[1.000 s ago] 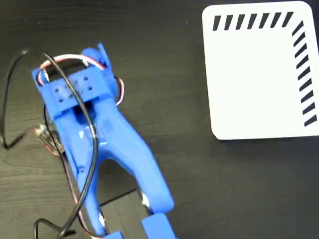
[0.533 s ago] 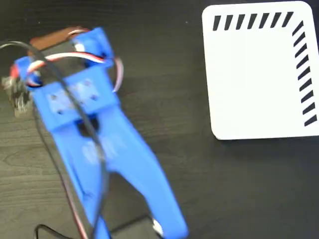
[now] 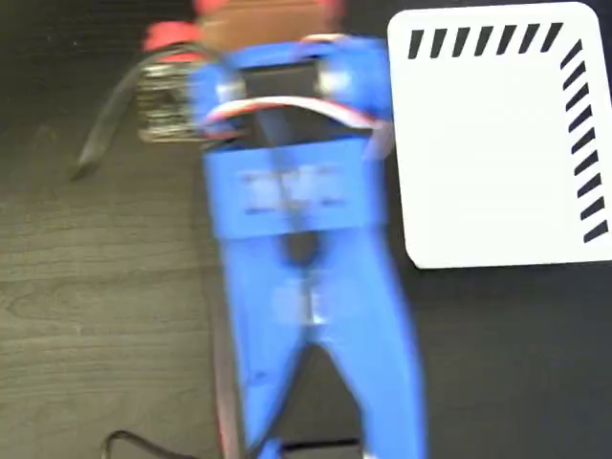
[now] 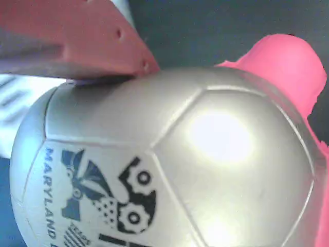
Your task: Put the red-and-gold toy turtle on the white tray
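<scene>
The red-and-gold toy turtle (image 4: pixel 169 154) fills the wrist view: a glossy gold shell with a dark printed marking and a coral-red limb (image 4: pixel 285 62) at the upper right. A red finger (image 4: pixel 77 36) of my gripper presses on the shell from the upper left; the other finger is hidden. In the fixed view my blue arm (image 3: pixel 306 239) is blurred. The turtle (image 3: pixel 263 21) shows beyond its wrist at the top edge as a brown and red smear, lifted off the table. The white tray (image 3: pixel 488 143) with black stripes lies just right of the arm, with nothing on it.
A black cable (image 3: pixel 100 139) and a small circuit board (image 3: pixel 167 100) hang off the left of the wrist. The table (image 3: pixel 86 316) is dark wood. The tray's right side runs off the picture's edge.
The arm has swung from the left of the table up and to the right, carrying the turtle, and now stands right beside the tray's left edge.
</scene>
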Controlling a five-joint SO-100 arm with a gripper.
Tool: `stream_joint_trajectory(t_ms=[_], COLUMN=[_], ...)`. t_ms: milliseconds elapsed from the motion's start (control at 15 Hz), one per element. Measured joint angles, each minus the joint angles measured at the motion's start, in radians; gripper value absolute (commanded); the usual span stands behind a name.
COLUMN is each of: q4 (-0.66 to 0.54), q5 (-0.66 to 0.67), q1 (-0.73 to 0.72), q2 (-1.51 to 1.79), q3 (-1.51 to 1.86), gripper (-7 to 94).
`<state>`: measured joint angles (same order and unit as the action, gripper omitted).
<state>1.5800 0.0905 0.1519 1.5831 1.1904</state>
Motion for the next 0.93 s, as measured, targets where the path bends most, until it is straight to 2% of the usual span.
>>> stream_joint_trajectory(t_ms=[333, 467, 667, 933], q4=[0.04, 0.04, 0.026, -0.055], q5=[0.209, 0.261, 0.272, 0.267], q1=[0.318, 0.39, 0.436, 0.425], q2=[-0.12, -0.184, -0.278, -0.439], q3=[-0.074, -0.086, -0.097, -0.138], gripper=[0, 0, 0, 0])
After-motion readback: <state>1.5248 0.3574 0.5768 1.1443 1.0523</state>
